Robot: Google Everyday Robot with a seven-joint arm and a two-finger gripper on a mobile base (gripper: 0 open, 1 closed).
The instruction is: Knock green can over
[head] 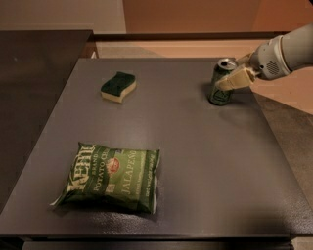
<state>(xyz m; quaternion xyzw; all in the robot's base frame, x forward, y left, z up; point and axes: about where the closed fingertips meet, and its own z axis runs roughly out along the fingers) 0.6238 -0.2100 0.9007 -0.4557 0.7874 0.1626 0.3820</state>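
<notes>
This looks like a robot test area, a lab or office space rather than a home. A plain dark table (195,161) carries three staged items set well apart: a sponge (118,87) at its far left, a chip bag (110,177) at its near left and a can (219,95) at its far right. A white robot arm (288,51) comes in over the table's far right corner, its gripper (231,82) at the can's upper side. Beyond the table are a tan floor (171,49) and a bare wall (195,14) — and left of it, a second dark surface (34,73).
</notes>
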